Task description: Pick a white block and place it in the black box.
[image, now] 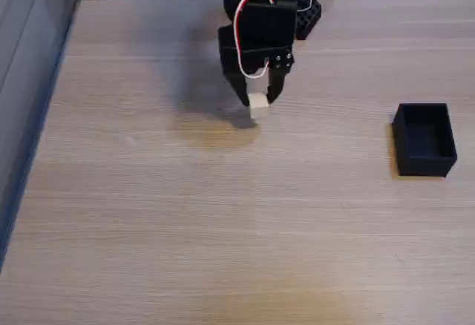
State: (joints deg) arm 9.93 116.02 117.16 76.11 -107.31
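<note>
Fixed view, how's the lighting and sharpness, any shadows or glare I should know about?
In the fixed view, light is soft and even, no hard glare; a blurry shadow lies on the table under the gripper; the white block looks slightly soft, the black box shows little inner detail.

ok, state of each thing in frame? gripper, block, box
gripper: shut on the white block, pointing down over the table.
white block: held between the fingertips; whether it is clear of the table is hard to tell.
black box: open-topped, upright, empty, off to the right in the fixed view.
</note>
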